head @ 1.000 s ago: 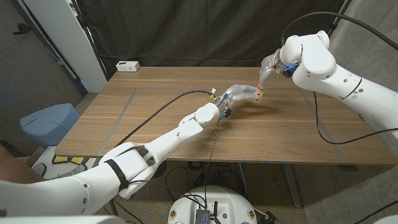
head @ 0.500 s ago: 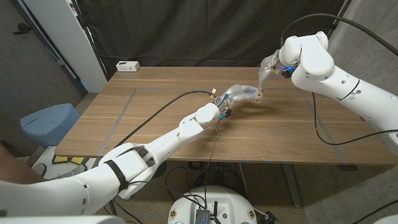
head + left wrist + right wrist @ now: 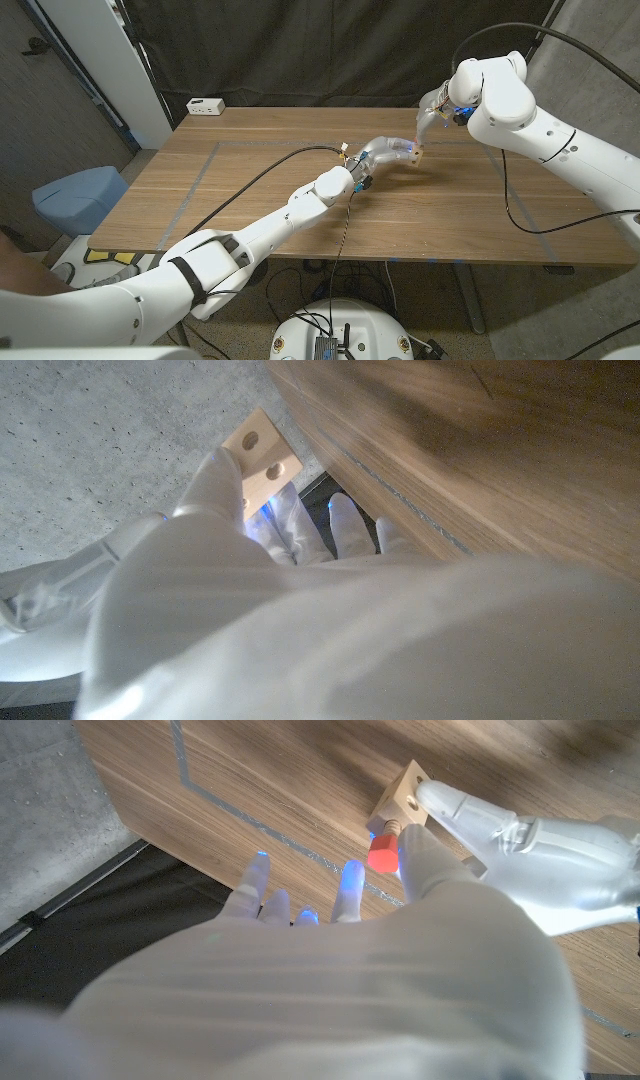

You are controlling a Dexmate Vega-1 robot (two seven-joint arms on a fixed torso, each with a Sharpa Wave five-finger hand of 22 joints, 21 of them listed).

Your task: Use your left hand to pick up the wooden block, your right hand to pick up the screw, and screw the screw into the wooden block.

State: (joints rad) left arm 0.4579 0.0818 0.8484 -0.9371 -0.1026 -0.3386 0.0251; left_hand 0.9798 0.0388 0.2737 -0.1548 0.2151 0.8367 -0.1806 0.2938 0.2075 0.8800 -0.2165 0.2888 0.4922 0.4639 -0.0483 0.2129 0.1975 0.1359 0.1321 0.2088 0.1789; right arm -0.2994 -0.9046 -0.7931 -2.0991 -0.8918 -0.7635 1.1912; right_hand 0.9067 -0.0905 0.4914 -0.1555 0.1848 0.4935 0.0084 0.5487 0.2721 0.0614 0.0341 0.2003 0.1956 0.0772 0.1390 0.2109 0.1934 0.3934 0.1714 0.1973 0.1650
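My left hand [image 3: 388, 150] holds the small wooden block [image 3: 416, 153] a little above the table's far middle. In the left wrist view one finger [image 3: 214, 482] presses against the block [image 3: 262, 458], which shows two round holes. My right hand [image 3: 432, 113] hangs just above and behind the block. In the right wrist view the screw [image 3: 384, 852], with its red head, sits between my right hand's thumb and a finger, and its shaft meets the face of the block [image 3: 405, 792]. The left hand's fingers [image 3: 470, 812] grip the block from the other side.
A white power strip [image 3: 205, 105] lies at the table's far left corner. A black cable [image 3: 262, 174] runs across the wooden table [image 3: 250, 215] to my left wrist. Grey tape lines mark the tabletop. A blue bin [image 3: 75, 197] stands on the floor off the left edge.
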